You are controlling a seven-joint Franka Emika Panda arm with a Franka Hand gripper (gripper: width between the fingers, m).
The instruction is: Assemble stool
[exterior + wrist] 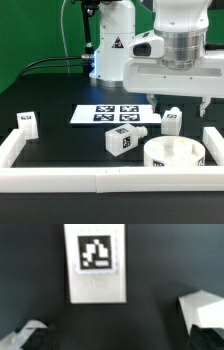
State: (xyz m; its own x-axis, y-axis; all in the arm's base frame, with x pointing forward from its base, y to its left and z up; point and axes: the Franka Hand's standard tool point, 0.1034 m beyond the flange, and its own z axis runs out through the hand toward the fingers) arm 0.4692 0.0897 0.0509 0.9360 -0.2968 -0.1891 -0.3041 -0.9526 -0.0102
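Bright, even light is cast, with only soft shadows. The wrist view is blurred throughout, most heavily at the fingers (30,338).

Free room and obstacles. The widest bare stretch of table (65,145) lies between the corner leg (25,122), at the exterior view's left, and the lying leg (122,138). The border rail (60,178) walls the near edge and both sides. Below the wide-spread gripper (178,103), the small leg (172,120) and seat disc (160,158) stand close together, leaving only narrow gaps. The marker board (110,114) lies flat and is no barrier.
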